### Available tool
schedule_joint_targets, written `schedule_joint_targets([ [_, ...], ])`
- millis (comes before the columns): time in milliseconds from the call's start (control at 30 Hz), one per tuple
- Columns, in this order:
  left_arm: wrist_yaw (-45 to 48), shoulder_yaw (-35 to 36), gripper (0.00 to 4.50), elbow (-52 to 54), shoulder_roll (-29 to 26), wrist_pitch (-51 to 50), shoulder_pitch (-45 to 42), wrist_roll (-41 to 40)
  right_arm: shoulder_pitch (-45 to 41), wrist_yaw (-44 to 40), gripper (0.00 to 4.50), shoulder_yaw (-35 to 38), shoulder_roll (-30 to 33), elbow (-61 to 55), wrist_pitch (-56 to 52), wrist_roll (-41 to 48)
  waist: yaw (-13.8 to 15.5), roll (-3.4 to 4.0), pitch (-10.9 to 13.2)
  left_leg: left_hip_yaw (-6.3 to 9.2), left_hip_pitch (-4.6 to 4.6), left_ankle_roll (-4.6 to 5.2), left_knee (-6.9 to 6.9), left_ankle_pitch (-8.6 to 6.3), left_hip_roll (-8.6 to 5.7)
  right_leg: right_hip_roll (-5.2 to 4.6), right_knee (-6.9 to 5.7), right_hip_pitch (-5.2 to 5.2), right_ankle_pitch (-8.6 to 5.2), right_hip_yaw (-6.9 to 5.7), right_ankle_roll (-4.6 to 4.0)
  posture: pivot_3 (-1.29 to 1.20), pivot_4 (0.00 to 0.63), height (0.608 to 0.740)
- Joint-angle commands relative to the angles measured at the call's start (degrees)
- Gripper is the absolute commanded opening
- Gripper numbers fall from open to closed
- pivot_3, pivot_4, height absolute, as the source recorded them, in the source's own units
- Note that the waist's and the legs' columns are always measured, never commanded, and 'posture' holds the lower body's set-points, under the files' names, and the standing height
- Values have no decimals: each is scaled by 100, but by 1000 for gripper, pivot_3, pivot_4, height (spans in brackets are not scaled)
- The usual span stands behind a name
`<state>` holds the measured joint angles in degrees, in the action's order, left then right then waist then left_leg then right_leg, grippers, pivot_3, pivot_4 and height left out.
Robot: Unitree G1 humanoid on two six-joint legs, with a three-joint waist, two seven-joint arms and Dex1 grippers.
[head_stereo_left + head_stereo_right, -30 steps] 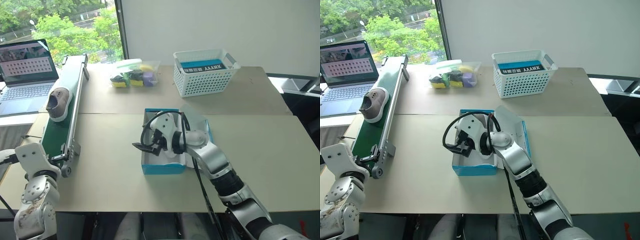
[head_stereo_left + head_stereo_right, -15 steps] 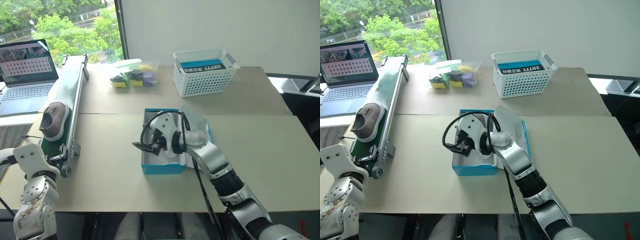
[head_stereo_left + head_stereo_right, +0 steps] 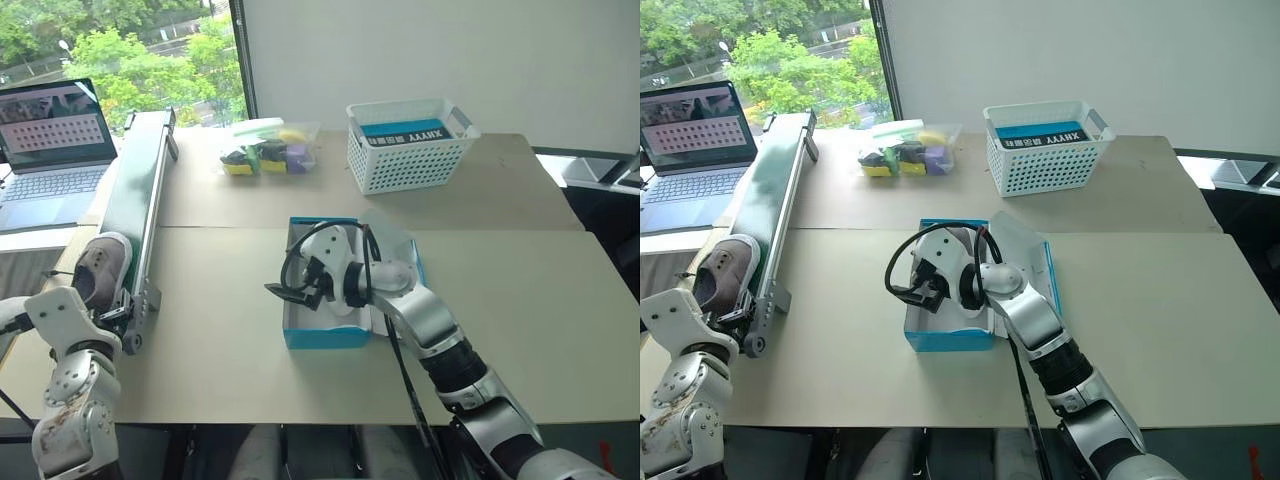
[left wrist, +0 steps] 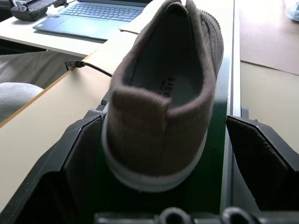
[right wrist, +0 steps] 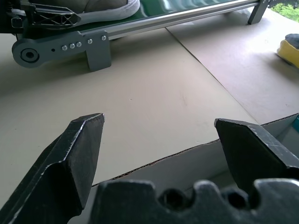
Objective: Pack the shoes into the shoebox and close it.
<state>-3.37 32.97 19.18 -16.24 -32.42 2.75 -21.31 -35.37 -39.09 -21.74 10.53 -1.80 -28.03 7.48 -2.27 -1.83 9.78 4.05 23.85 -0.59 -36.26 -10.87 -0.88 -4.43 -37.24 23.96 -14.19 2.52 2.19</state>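
A: Where is the greyish-taupe low sneaker with the whitish sole (image 3: 102, 266)?

B: At the near end of the long green conveyor belt with metal side rails (image 3: 135, 190), heel toward the robot. In the left wrist view that heel (image 4: 159, 135) sits between the two black fingers (image 4: 81, 154) of the left claw (image 4: 174, 158), which stand on either side of it; I cannot tell whether they press it.

A: And the bright blue rectangular cardboard shoebox, white inside (image 3: 322, 336)?

B: On the beige bench (image 3: 220, 340), to the right of the conveyor. Its flap lid (image 3: 392, 250) stands open on the far right side. Something pale lies inside, mostly hidden by the arm.

A: How is the right arm posed?

B: It reaches forward and leftward over the shoebox, nearly level. The right claw (image 3: 295, 291) hangs over the box's left wall with fingers spread wide and nothing between them (image 5: 84, 154).

A: Any writing?

B: The shoe's insole bears print, too small to make out. Beyond the shoebox a white lattice plastic basket (image 3: 408, 150) holds a blue item with a black label (image 3: 408, 136) reading "XHYYY" upside down.
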Motion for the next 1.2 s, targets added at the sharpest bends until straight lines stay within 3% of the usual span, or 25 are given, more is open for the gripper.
schedule_joint_targets([
  [33, -17, 171, 2861, 50, 21, 83, -123, -138, -100, 25, 4500, 111, -17, -223, 22, 2, 22, 0, 0, 0, -1, 0, 0, 0, 0, 0, -2, -1, 0, 0, 0, 0, 150, 738],
  [100, -31, 216, 2341, 46, 32, 65, -171, -194, -119, 27, 4500, 128, -20, -212, 16, 14, 29, 0, -1, 0, -5, -6, -3, 4, 0, 0, -6, -4, 0, -1, 0, 0, 150, 738],
  [233, -80, 221, 2341, 105, 55, 166, -239, -176, -161, 49, 4500, 165, -39, -178, -5, 36, 27, -1, -1, 0, -9, -13, -6, 9, -2, 0, -18, -6, 0, -1, -1, 0, 150, 738],
  [500, -342, -217, 2341, 580, 133, 1197, -348, 655, -244, 170, 4500, 288, -142, -61, -67, 73, 18, -7, -4, -1, -8, -16, -6, 10, -2, 0, -28, 0, 0, 0, -1, 0, 150, 738],
  [1067, -403, -165, 2341, 447, 352, 844, -283, 434, -334, 199, 4500, 401, -189, 101, -81, 63, -10, -8, -5, -2, -9, -16, -9, 11, -3, 1, -35, 1, 0, 1, -1, 0, 150, 738],
  [1200, -586, 47, 2341, 399, 553, 547, -380, 63, -334, 190, 4500, 396, -175, 100, -74, 56, -11, -8, -5, -2, -9, -16, -9, 11, -3, 1, -36, 1, 0, 1, -1, 0, 150, 738],
])
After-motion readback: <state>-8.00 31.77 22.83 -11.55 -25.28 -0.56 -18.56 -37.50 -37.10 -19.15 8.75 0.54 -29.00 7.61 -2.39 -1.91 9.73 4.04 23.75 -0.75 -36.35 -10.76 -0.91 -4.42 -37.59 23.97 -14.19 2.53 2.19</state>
